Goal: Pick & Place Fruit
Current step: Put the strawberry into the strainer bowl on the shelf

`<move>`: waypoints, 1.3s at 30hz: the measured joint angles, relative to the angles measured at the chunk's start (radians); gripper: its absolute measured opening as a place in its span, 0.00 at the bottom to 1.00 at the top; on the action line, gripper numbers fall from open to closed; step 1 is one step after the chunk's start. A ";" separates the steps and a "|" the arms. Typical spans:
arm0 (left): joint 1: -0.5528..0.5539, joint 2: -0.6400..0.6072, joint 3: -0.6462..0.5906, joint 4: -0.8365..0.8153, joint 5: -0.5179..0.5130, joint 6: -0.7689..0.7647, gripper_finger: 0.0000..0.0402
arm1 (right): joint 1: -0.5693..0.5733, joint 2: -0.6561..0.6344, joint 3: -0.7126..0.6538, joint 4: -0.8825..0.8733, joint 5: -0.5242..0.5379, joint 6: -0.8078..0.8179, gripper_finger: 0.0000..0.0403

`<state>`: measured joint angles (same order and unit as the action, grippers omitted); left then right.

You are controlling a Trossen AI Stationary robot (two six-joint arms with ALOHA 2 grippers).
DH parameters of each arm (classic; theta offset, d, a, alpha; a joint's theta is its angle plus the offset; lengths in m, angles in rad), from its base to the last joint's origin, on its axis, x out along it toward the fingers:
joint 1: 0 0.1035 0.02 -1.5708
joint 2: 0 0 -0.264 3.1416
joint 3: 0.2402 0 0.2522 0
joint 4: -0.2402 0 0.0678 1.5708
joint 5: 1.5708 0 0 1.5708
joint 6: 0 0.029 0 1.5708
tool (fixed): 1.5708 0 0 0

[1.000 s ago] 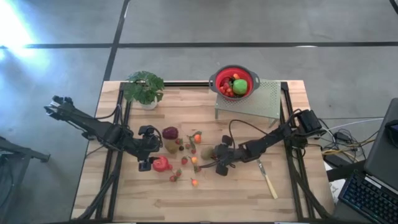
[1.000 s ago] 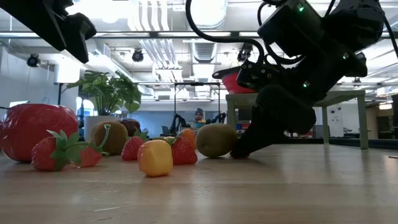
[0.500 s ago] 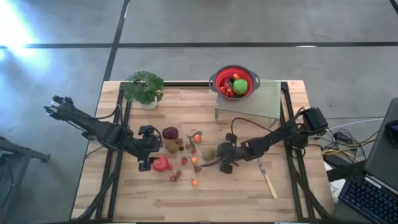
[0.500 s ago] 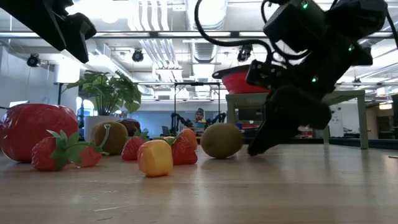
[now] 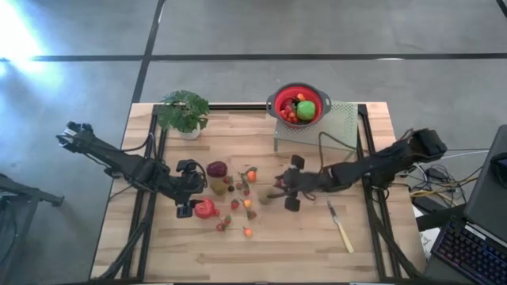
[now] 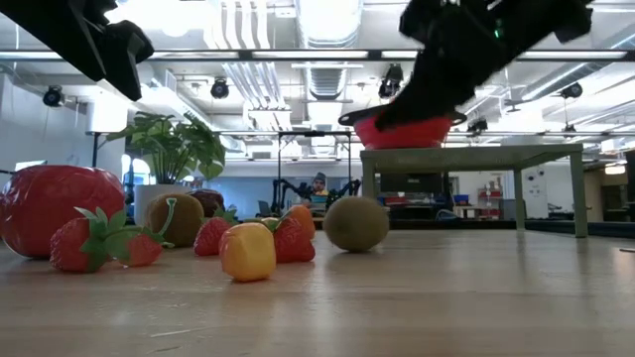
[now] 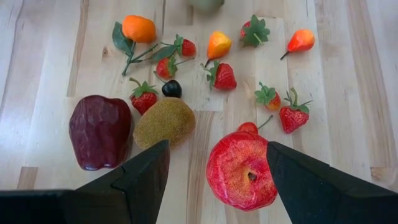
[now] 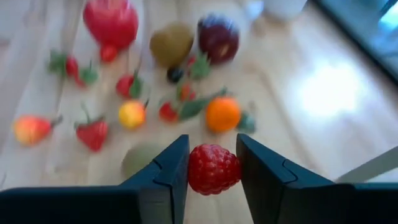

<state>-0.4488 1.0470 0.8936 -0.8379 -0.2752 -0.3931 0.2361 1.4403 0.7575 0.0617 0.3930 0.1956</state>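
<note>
My right gripper point(image 5: 281, 187) hangs above the table's middle, shut on a small red raspberry-like fruit point(image 8: 213, 169). Below and left of it the other toy fruits lie loose on the wood: a brown kiwi point(image 6: 355, 223), an orange point(image 8: 222, 114), strawberries, a dark red apple point(image 7: 99, 130), a second kiwi point(image 7: 165, 122) and the large magenta-red fruit point(image 7: 241, 169). My left gripper point(image 7: 217, 155) is open and hovers over that cluster, one finger beside the magenta-red fruit and the other by the apple, touching neither. My right gripper pinches the red berry point(image 8: 213, 169) between its two fingers, one finger point(image 8: 169, 177) on each side of it. The berry is lifted clear of the table, and the fingers slant down toward the fruit cluster from the table's right side.
A red colander point(image 5: 299, 104) holding fruit sits on a pale green rack point(image 5: 337, 125) at the far right. A potted plant point(image 5: 184, 111) stands at the far left, and a pale-handled knife point(image 5: 341, 226) lies near the right. Bare wood lies along the near edge.
My right gripper has risen almost straight up from the tabletop beside the kiwi; in the low view it now hangs high above the wood. The left arm has kept still.
</note>
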 joint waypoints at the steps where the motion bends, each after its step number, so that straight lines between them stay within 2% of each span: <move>1: 0.000 0.000 0.000 0.000 0.000 0.000 0.68 | -0.010 -0.020 0.004 0.001 0.000 -0.018 0.27; 10: 0.000 0.000 0.000 0.000 0.000 0.000 0.68 | -0.133 -0.171 0.007 0.021 -0.012 -0.111 0.28; 17: 0.000 0.000 0.000 0.000 0.000 0.000 0.68 | -0.263 -0.239 0.007 0.088 -0.213 -0.156 0.27; 25: 0.000 0.000 0.000 0.000 0.000 0.000 0.68 | -0.423 -0.306 0.007 0.065 -0.219 -0.181 0.27; 33: 0.000 0.000 0.000 0.000 0.000 0.000 0.68 | -0.613 -0.312 0.007 0.083 -0.226 -0.179 0.27; 39: 0.000 0.000 0.000 0.000 0.000 0.000 0.68 | -0.732 -0.268 0.007 0.111 -0.297 -0.147 0.27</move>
<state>-0.4485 1.0470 0.8936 -0.8379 -0.2750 -0.3931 -0.4962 1.1728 0.7647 0.1731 0.0955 0.0487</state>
